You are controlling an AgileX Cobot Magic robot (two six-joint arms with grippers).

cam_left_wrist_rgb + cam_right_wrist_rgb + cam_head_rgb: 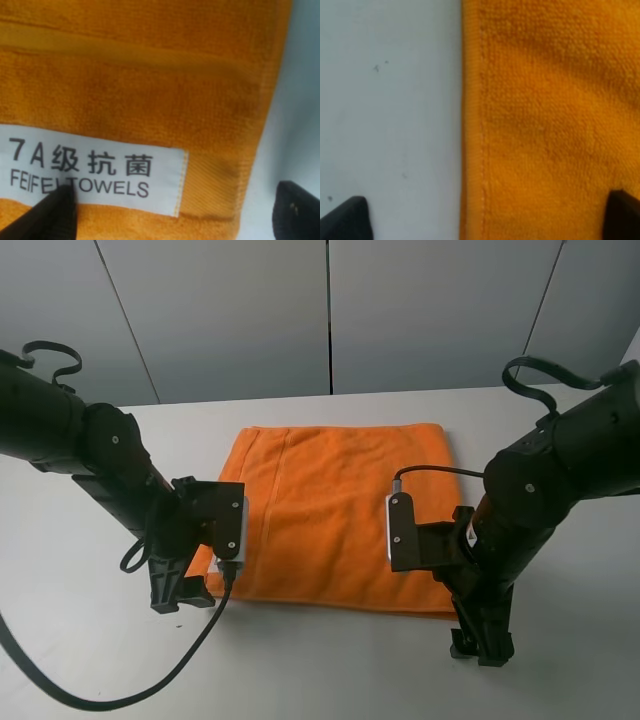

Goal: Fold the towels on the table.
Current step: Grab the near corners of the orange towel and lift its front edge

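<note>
Both pincers (pixel 182 598) (pixel 482 645) wide astride towel (pixel 330 510) edges

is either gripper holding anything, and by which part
Nothing is held. The left gripper and right gripper are both open, each astride a side edge of the orange towel.

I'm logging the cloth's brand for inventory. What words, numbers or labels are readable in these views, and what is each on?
"7A级抗菌": upper line of the white label sewn on the orange towel, seen in the left wrist view.
"FEIFEI TOWELS": lower line of the same label; its sixth letter is partly hidden by a black fingertip.
No other text is readable in any view.
</note>
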